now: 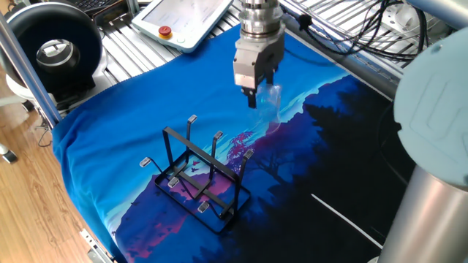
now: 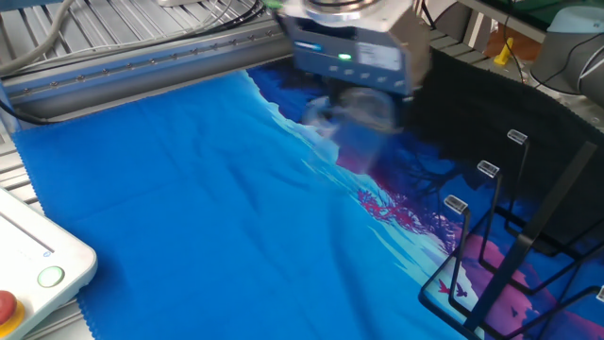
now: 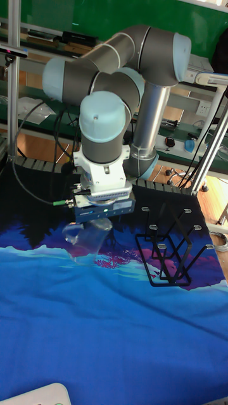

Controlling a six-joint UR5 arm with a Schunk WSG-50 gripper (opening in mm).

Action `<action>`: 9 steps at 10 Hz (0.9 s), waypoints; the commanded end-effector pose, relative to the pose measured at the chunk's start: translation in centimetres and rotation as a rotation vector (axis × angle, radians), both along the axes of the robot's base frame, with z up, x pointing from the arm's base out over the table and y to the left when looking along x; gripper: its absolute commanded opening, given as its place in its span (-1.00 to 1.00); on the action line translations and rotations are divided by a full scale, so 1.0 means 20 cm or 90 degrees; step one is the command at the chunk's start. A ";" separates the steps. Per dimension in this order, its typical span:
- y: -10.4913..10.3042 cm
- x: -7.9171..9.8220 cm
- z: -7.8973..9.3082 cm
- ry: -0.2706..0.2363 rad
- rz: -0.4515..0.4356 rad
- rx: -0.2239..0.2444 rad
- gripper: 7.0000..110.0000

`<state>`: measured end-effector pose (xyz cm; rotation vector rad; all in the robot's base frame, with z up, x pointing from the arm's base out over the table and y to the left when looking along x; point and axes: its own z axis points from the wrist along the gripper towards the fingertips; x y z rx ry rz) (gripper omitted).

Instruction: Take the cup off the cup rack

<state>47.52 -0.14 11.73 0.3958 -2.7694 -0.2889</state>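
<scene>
Tilting at frame centre, the cup (image 3: 87, 238) looks pinched in the hand (image 1: 255, 97), clear of the cup rack (image 1: 199, 178); slick glass could slip onto the worktop (image 2: 170, 217).

The arm (image 3: 120, 69) is your standard UR5 look: fat silver-grey tubes with pale blue caps on the joints, one cap (image 3: 104, 120) sitting right above the tool head. Under that cap there's a white flange, then a boxy grey gripper (image 1: 254, 101) body with a small blue label and a green status light on its face. A black cable (image 3: 28, 190) runs into the left side of that box through a metal plug. The wrist is ribbed silver metal just above the grey block, with dark fingers (image 1: 252, 97) below.
</scene>
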 end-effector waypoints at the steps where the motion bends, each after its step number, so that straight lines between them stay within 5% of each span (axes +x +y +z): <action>1: 0.21 -0.23 0.18 0.128 -0.075 0.065 0.57; 2: 0.23 -0.22 0.18 0.127 -0.082 0.067 0.15; 5: 0.32 -0.20 0.23 0.131 -0.089 0.105 0.15; 6: 0.29 -0.19 0.21 0.119 -0.077 0.092 0.15; 8: 0.03 0.03 0.11 0.012 0.008 0.004 0.15; 9: -0.01 0.10 0.15 0.001 0.022 0.017 0.15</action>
